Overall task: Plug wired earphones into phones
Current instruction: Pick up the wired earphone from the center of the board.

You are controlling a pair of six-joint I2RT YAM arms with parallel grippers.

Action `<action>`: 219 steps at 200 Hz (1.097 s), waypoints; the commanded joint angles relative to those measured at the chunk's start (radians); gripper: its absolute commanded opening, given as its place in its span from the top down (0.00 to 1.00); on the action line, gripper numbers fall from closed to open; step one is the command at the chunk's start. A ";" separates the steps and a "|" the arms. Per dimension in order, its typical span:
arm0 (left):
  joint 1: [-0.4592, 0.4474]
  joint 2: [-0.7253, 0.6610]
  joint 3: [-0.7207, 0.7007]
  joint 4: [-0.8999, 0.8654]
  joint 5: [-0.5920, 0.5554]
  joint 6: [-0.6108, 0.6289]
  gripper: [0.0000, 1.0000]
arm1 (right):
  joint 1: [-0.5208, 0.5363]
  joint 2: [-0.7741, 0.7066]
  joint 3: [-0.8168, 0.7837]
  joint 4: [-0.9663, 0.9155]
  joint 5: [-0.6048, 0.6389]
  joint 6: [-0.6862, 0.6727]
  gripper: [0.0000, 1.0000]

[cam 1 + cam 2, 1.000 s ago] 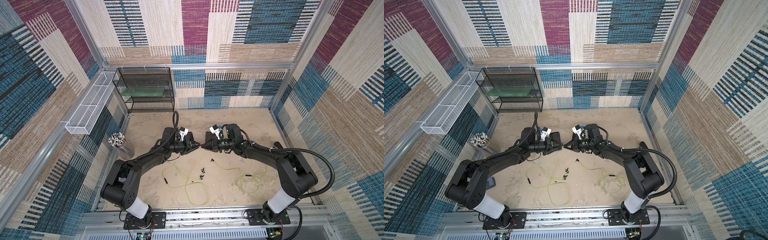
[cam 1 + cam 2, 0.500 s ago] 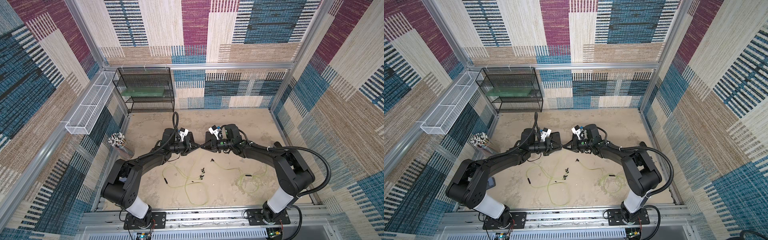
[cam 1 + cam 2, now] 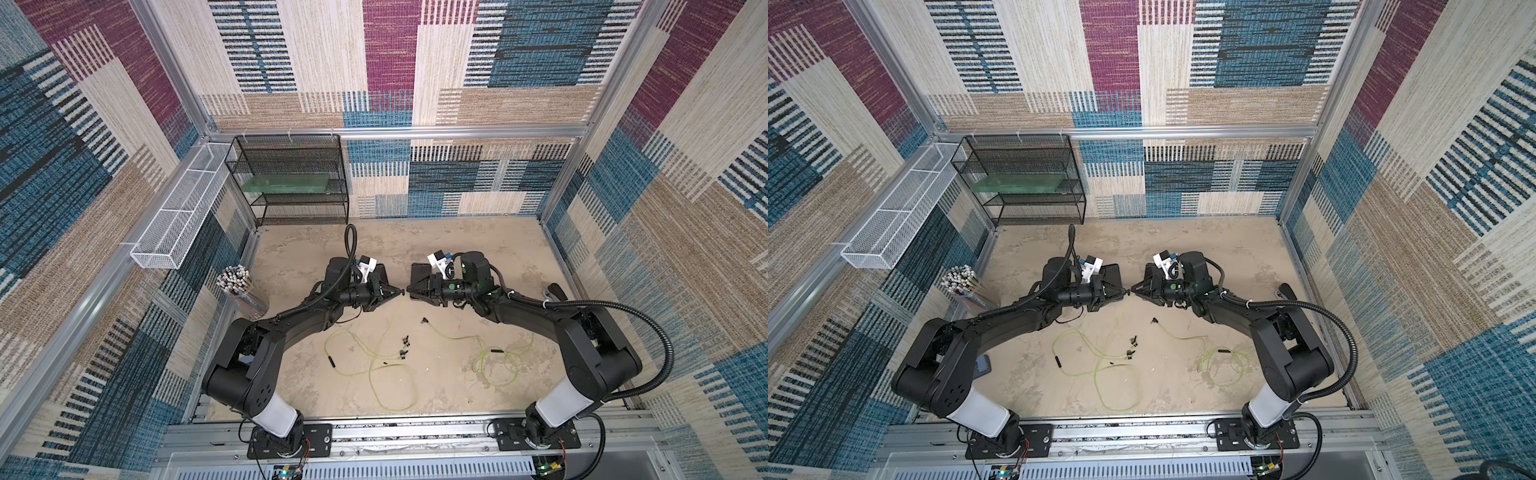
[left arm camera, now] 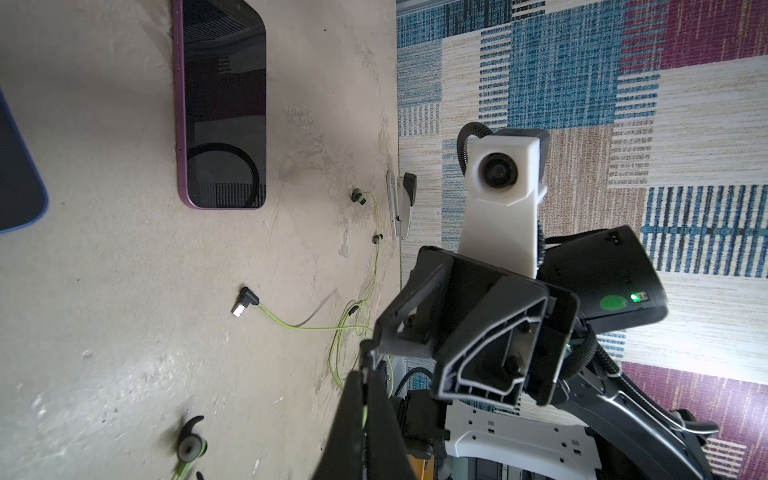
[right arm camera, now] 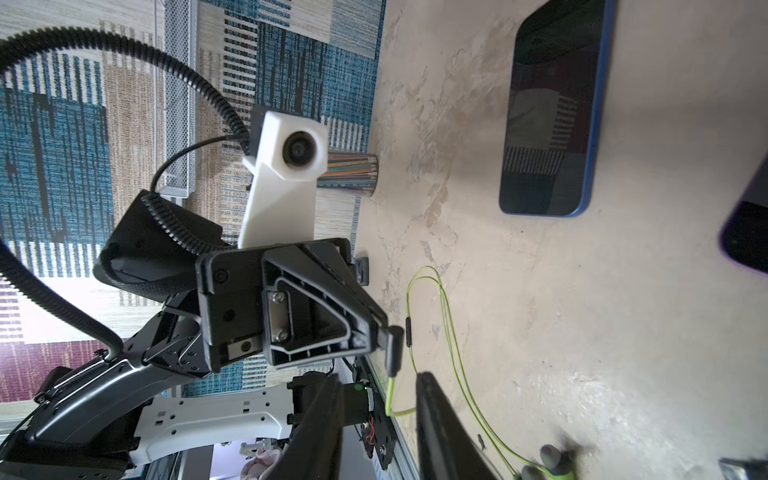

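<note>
Sandy, mottled surface inside a cell of patchwork-carpet walls, both arms reaching in to meet tip to tip above its middle.

Just changed: a hand-over of the black angled plug. Now pinched tight in the left jaws, its yellow-green cable dropping away between the right jaws. Those parted to a modest gap and gripping nothing. Judged from that: a completed pass, probably for a better hold before insertion.

Against a second ago: same arm poses in both top views, tips at the same spot. Only a swap of grips, left from slightly parted to fully closed, right from closed to letting go.

Phones flat and untouched just behind the meeting tips: blue-edged phone on the left arm's side, purple-edged phone on the right's. Nothing plugged into either.

Rest of the held earphone set in loose loops on the surface nearer the bases. Second set towards the right arm, with its free plug lying apart from both phones.

Next, by guess: right arm clear, then plug to a phone's end.
</note>
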 commanded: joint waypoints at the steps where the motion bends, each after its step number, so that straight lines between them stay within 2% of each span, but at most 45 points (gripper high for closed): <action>1: 0.001 0.004 -0.001 0.065 0.031 -0.025 1.00 | -0.002 0.016 -0.009 0.137 -0.030 0.073 0.71; 22: -0.001 0.017 -0.006 0.115 0.052 -0.059 1.00 | -0.001 0.032 -0.013 0.182 -0.046 0.101 0.73; 40: 0.000 0.025 -0.013 0.152 0.054 -0.084 1.00 | -0.004 0.039 -0.005 0.136 -0.041 0.077 0.74; 92: -0.002 0.044 -0.013 0.199 0.072 -0.115 1.00 | -0.007 0.050 -0.020 0.163 -0.046 0.092 0.70; 130: -0.006 0.047 -0.006 0.185 0.072 -0.105 1.00 | -0.007 0.063 -0.020 0.207 -0.062 0.119 0.79; 155: -0.013 0.056 -0.006 0.189 0.072 -0.105 1.00 | -0.007 0.067 -0.017 0.215 -0.063 0.122 0.81; 186: -0.015 0.060 -0.005 0.190 0.072 -0.103 1.00 | -0.008 0.065 -0.025 0.216 -0.062 0.121 0.94; 219: -0.014 0.061 -0.002 0.175 0.071 -0.092 1.00 | -0.010 0.058 -0.035 0.220 -0.053 0.117 0.99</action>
